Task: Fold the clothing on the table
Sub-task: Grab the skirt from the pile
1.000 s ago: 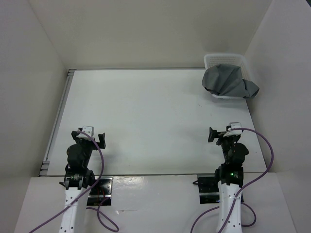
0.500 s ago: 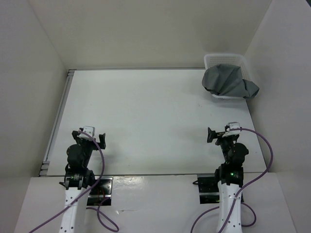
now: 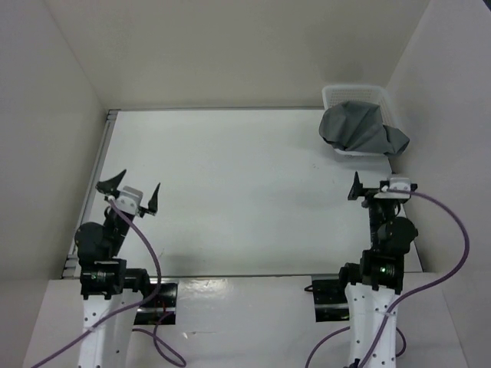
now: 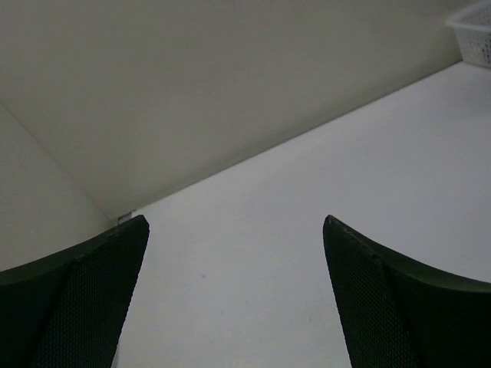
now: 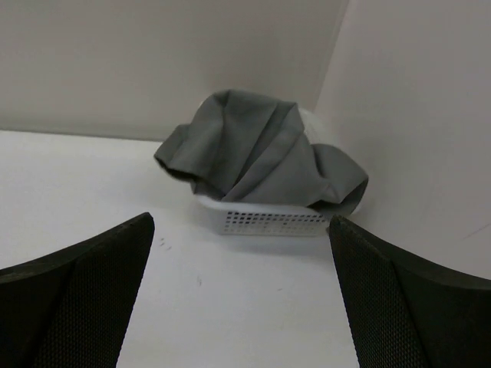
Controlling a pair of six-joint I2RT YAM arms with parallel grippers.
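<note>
Both arms had risen and swung outward from their tucked pose of a second earlier, and we saw the left fingers (image 3: 113,181) and the right fingers (image 3: 355,186) spread wide, holding nothing. We found the grey skirt (image 3: 359,129) bunched in the white mesh basket (image 3: 351,93) at the far right corner of the worktop (image 3: 230,169), spilling over its rim and well apart from both arms. We judged that a pinch on one loose fold could drag or tip the light basket, or leave the skirt crumpled with its pleats twisted.
</note>
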